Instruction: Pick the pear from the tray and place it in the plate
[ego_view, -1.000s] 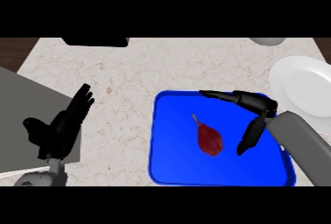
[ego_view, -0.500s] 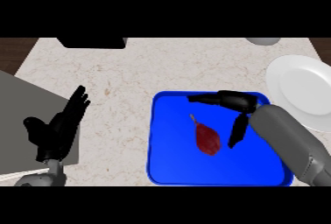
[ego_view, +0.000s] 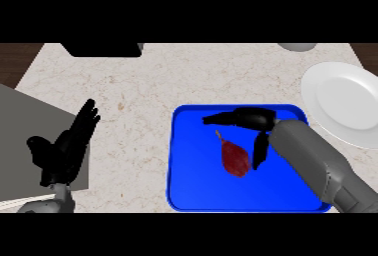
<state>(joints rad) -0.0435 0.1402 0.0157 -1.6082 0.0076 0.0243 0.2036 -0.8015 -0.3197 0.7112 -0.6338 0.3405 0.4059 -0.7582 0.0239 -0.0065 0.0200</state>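
I see my right hand (ego_view: 255, 120) spread open above the blue tray (ego_view: 199, 192), fingers just beside the pear (ego_view: 235, 159), gripping nothing; left hand (ego_view: 66, 150) rests open, lower left.

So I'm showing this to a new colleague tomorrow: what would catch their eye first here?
The bright blue tray, right of centre, with a dark red pear lying on it. The right robot hand hangs open just beside the pear; a white plate sits at the right edge, and the left robot hand rests open at far left.
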